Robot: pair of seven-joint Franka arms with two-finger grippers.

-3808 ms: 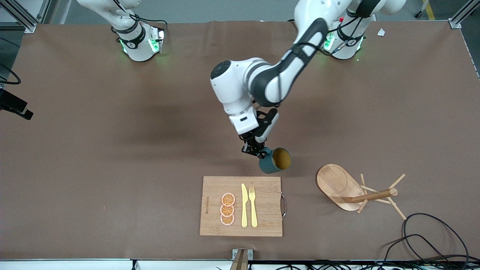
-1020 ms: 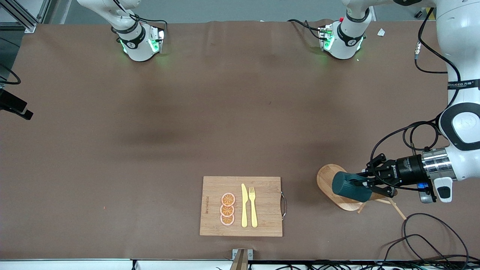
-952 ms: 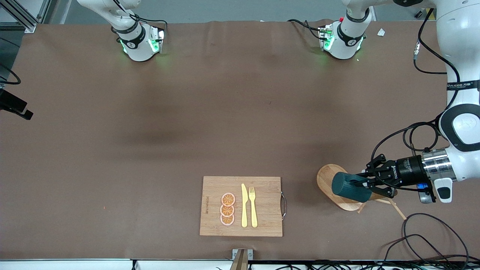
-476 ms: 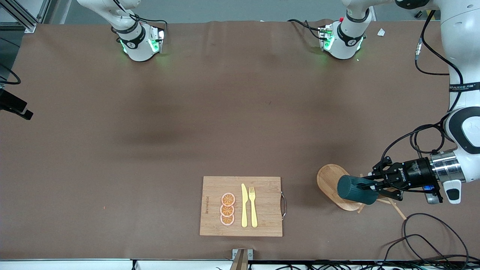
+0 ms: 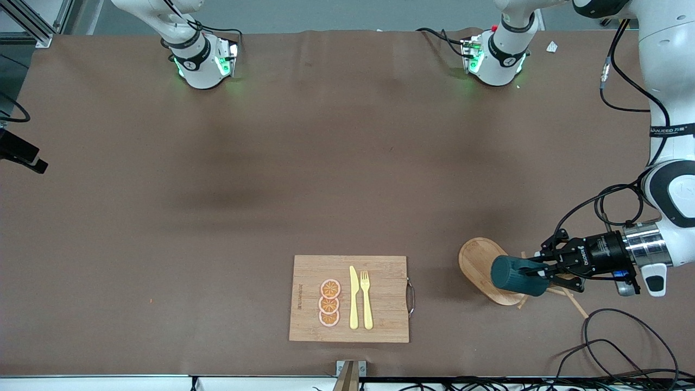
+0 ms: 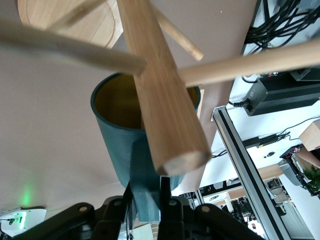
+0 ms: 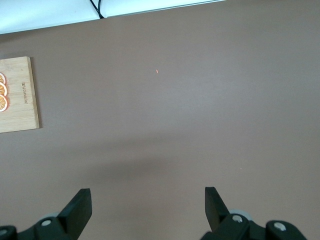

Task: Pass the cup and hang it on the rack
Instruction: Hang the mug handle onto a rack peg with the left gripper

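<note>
The left gripper is clamped on the handle of the dark teal cup, holding the cup on its side in the air over the rack. In the front view the cup's closed bottom faces the right arm's end of the table and hides most of the rack's post; its body overlaps the oval dish-like base. The rack is a light wooden mug tree standing near the table's front edge, toward the corner at the left arm's end, with thin pegs sticking out past the gripper.

The left wrist view looks along the cup into its mustard-yellow mouth. The thick round post crosses in front of that mouth, its rounded top close to the camera, and pegs branch off it to either side. Whether any peg passes through the handle cannot be told. The two black fingers are pressed against the handle between them.

A rectangular bamboo cutting board lies at the middle of the front edge, carrying three orange slices, a yellow knife and a yellow fork. Black cables coil at the front corner by the rack.

The right gripper waits high over bare table, its fingers spread wide apart and holding nothing.
</note>
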